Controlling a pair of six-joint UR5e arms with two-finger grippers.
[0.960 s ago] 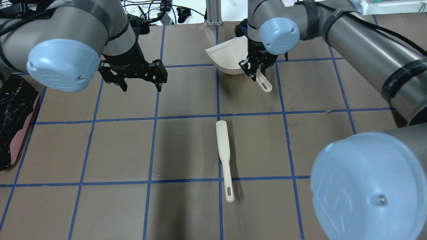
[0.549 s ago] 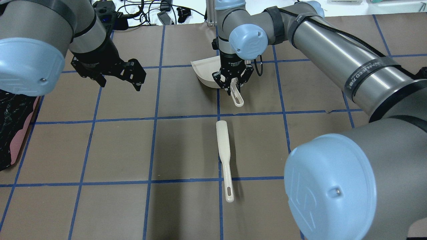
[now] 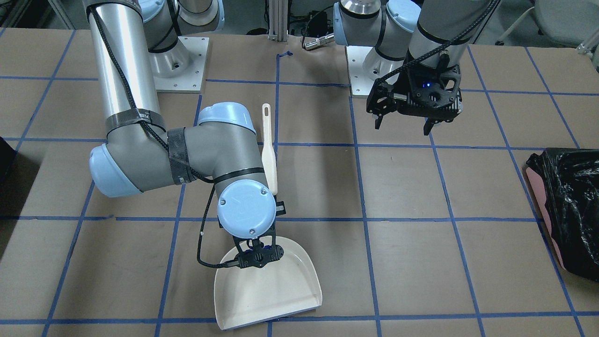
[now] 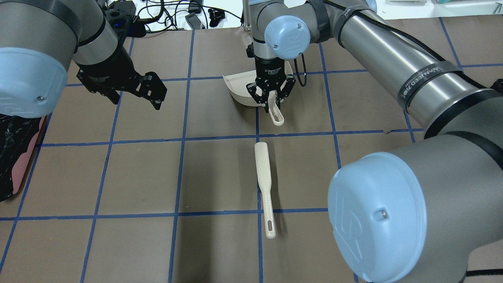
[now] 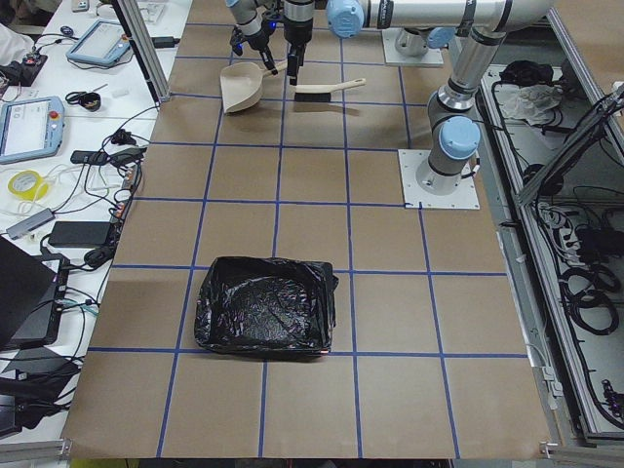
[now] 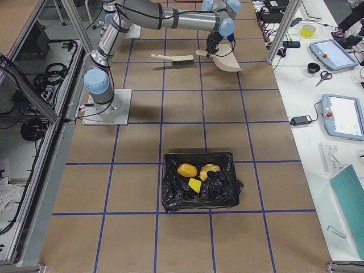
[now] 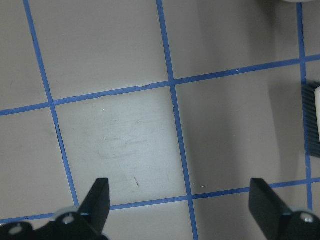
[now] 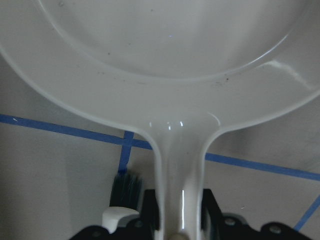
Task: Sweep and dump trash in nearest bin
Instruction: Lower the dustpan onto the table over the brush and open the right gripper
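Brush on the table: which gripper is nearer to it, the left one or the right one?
Right. The right gripper, shut on the handle of the dustpan, is just beyond the bristle end of the brush. The left gripper hangs open, farther off to the robot's left.

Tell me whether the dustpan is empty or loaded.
Empty. The dustpan shows a bare white floor; the trash lies in the bin.

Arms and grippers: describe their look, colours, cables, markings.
The left arm and right arm are silver-grey tubes with pale blue joint caps. A black cable runs along the right arm under black straps, one lettered in white. The left gripper and right gripper are black; the left shows a blue light.
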